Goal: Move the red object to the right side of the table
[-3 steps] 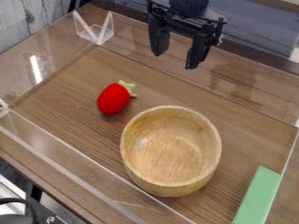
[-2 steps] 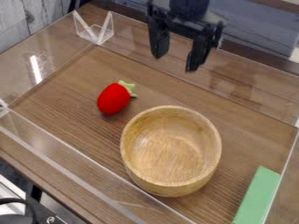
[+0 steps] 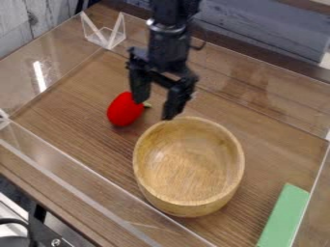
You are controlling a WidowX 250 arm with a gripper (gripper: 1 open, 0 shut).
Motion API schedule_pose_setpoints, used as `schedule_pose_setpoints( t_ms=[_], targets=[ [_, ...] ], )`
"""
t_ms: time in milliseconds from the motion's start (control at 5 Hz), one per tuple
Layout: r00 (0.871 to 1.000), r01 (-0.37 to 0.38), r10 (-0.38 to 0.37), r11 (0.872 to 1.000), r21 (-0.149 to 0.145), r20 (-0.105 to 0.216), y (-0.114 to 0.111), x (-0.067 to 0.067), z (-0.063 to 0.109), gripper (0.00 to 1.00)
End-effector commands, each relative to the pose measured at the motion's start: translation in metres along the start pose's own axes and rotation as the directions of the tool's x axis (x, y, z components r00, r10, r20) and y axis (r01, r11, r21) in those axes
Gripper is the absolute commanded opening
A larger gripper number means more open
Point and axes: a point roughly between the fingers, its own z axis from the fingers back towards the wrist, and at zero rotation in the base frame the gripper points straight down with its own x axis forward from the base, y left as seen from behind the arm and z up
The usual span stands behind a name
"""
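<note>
The red object point(image 3: 123, 111) is a small matte strawberry-shaped toy lying on the brown wood-grain table point(image 3: 77, 87), left of centre. My black gripper point(image 3: 160, 98) hangs pointing down just to the right of it, over the table between the toy and the bowl. Its jaws stand open with nothing between them; the left finger point(image 3: 135, 92) is close beside the toy, and I cannot tell if it touches it. Part of the toy's right side is hidden behind that finger.
A round light wooden bowl point(image 3: 188, 164) sits right of the toy, just below the gripper. A flat green block point(image 3: 287, 218) lies at the lower right corner. Clear acrylic walls point(image 3: 52, 159) border the tabletop, and a clear stand point(image 3: 103, 33) sits at the back left.
The gripper has come down and moved left from the back of the table to just beside the red object. It stayed open. Toy and bowl have not moved.
</note>
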Motion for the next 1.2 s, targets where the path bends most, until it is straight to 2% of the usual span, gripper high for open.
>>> schedule_pose_setpoints(
  t_ms=[0, 200, 400, 600, 1000],
  targets=[
    [0.993, 0.046, -0.049, 0.998, 0.033, 0.108, 0.036, -0.012, 0.014, 1.0],
    [0.986, 0.081, -0.084, 0.996, 0.028, 0.146, 0.065, -0.023, 0.006, 1.0],
    [0.986, -0.006, 0.003, 1.0, 0.014, 0.166, 0.062, -0.023, 0.0, 1.0],
    [0.984, -0.047, 0.045, 0.999, 0.007, 0.173, 0.06, -0.016, -0.004, 1.0],
    [0.984, 0.035, -0.037, 0.999, 0.013, 0.176, 0.048, -0.011, -0.01, 1.0]
  ],
)
